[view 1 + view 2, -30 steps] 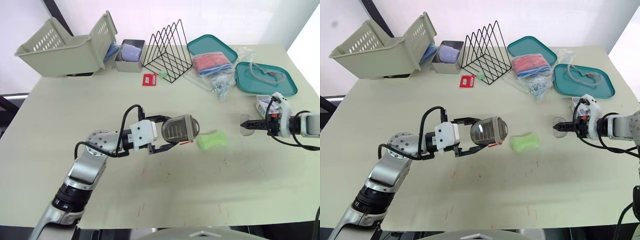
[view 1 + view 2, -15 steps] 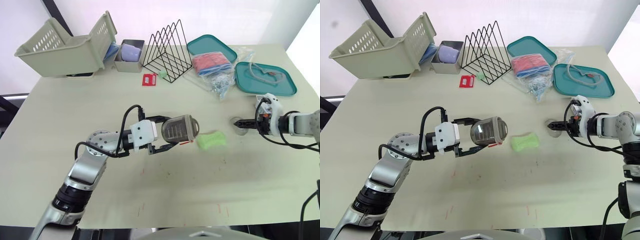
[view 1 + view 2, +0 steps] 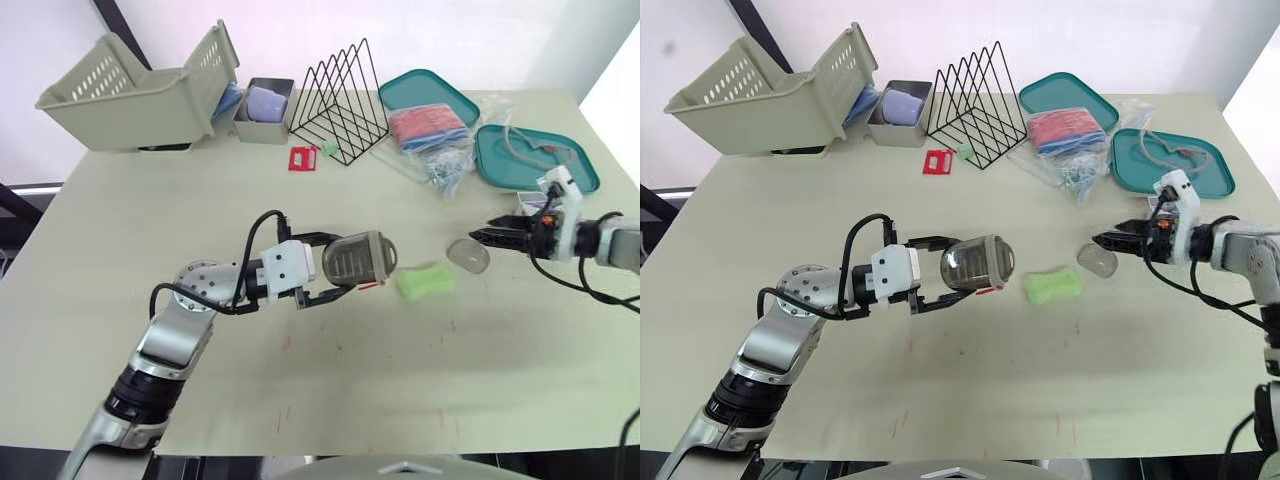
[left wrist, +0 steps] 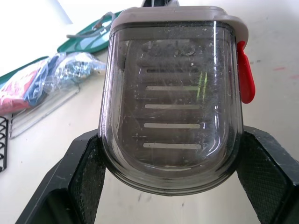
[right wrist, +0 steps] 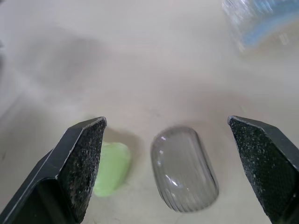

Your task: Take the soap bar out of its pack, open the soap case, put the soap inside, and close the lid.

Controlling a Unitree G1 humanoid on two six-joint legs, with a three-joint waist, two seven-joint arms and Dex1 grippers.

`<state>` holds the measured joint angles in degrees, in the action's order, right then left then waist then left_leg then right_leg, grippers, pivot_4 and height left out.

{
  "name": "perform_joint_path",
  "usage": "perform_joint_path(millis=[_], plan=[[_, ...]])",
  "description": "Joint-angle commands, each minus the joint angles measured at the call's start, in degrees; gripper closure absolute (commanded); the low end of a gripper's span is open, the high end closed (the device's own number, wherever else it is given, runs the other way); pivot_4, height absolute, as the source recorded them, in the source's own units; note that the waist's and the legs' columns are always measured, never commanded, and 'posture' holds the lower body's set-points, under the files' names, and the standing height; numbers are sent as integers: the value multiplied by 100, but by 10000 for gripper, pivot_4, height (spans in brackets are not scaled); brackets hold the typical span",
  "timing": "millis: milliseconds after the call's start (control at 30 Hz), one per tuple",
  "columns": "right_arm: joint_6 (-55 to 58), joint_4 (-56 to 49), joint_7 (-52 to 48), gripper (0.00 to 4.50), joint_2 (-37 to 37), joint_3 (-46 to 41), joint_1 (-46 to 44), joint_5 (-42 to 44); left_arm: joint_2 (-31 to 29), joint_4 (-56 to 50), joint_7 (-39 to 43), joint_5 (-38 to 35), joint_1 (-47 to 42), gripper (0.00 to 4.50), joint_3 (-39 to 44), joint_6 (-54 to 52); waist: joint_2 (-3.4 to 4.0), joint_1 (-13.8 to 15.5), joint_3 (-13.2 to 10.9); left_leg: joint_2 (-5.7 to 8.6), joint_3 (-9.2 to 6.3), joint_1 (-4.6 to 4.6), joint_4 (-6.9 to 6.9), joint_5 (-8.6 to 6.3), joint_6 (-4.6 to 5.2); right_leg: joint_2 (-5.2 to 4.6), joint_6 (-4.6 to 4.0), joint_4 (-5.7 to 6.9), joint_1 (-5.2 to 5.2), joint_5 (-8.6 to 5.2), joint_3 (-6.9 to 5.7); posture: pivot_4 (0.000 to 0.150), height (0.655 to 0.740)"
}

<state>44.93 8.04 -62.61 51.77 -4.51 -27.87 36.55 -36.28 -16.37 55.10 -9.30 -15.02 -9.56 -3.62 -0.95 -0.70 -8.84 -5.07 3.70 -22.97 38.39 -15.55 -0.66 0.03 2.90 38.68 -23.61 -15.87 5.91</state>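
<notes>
Left gripper (image 3: pixel 346 266): closed part-way on the soap case (image 4: pixel 170 100), fingers clamped on its two long sides. The case is held on its side above the bench (image 3: pixel 400 390), with the grate and red latch visible.

Right gripper (image 5: pixel 166 120): spread wide, holding nothing, hovering at about 1 o'clock of a clear domed piece (image 5: pixel 184 170). That piece is probably the case lid, lying on the bench.

Soap bar (image 3: pixel 424 280): green, already out of its pack. It lies flat on the bench at 3 o'clock of the case, with the lid just beside it at 2 o'clock and a small gap between them.

Handling, judged:
- **Soap:** light, stiff, likely slick. Pinch it across the narrow waist, not the rounded ends, and squeeze only moderately or it may squirt out.
- **Lid:** thin hard plastic, light, and slides easily on the bench. Grip it across the short width near the rim.
- **Case:** rigid; the side grip looks secure.
</notes>
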Motion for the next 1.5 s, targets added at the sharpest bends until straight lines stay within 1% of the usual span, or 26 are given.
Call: perform_joint_path(millis=[33, 67, 200, 267, 433, 600, 800, 967, 1067, 1233, 1500], plan=[[-2067, -296, -1274, 1305, -361, -822, 757, 125, -60, -33, 89, -183, -104, 10285, 107, -144, -2, 8, -1, 0, -5, -1, 1, 0, 0, 0, 0, 0, 2, 0, -3, 1500, 7400], [-2495, -284, -1510, 1305, -477, -942, 928, 123, -72, -19, 115, -196, -119, 10285, 111, -178, -2, 9, -1, 0, -8, -1, 2, 0, 0, 1, 0, 0, 3, 0, -7, 1500, 7400], [-4958, -9, -2630, 1305, -908, -917, 1989, -481, -217, 165, 315, -146, -289, 10285, 49, -369, -2, 7, -1, 0, -11, 2, 4, 0, 0, 1, 0, 6, 6, 0, -12, 1500, 7400], [-5492, 149, -2885, 1305, -1069, -915, 2226, -499, -270, 234, 410, -153, -376, 10285, 28, -460, -2, 1, -1, 0, -10, 4, 7, 1, 0, 1, -1, 11, 7, 0, -11, 1500, 7400], [-6090, 427, -2989, 1305, -1213, -758, 2582, -332, -407, 352, 661, -128, -569, 10285, -62, -771, 1, -31, -2, 0, 5, 18, 11, 1, 0, 3, -2, 21, 7, 0, 7, 1500, 7400], [-6450, 662, -2989, 1305, -1300, -608, 2613, -300, -624, 341, 884, -11, -758, 10285, -264, -1245, 1, -3, -3, 0, 8, 19, 8, 1, -1, 3, -3, 18, 7, -1, 10, 1500, 7400], [-6542, 769, -2981, 1305, -1451, -611, 2545, -360, -761, 364, 960, 254, -1112, 10285, -550, -1796, 2, 7, -2, 0, 10, 21, 11, 1, -1, 3, -3, 20, 8, -1, 12, 1500, 7400], [-6599, 823, -2950, 1305, -1530, -596, 2545, -417, -881, 269, 1197, 589, -1613, 10285, -1007, -2269, 1, 12, -2, 0, 9, 21, 13, 2, -1, 5, -4, 22, 8, -1, 12, 1500, 7400], [-6625, 835, -2926, 1305, -1577, -579, 2534, -458, -962, 246, 1347, 665, -1807, 10285, -1169, -2442, 2, 11, -2, 0, 8, 20, 13, 1, -1, 5, -4, 21, 8, -1, 12, 1500, 7400], [-6655, 836, -2879, 1305, -1643, -572, 2495, -495, -983, 234, 1507, 802, -2217, 10285, -1377, -2811, 1, 11, -2, 0, 8, 20, 14, 1, -1, 5, -3, 22, 8, -1, 12, 1500, 7400], [-6754, 1006, -2872, 1305, -1687, -579, 2412, -547, -906, 64, 1684, 817, -2520, 10285, -1599, -3259, 2, 10, -2, 0, 8, 20, 15, 2, -1, 6, -3, 23, 8, -1, 12, 1500, 7400]])
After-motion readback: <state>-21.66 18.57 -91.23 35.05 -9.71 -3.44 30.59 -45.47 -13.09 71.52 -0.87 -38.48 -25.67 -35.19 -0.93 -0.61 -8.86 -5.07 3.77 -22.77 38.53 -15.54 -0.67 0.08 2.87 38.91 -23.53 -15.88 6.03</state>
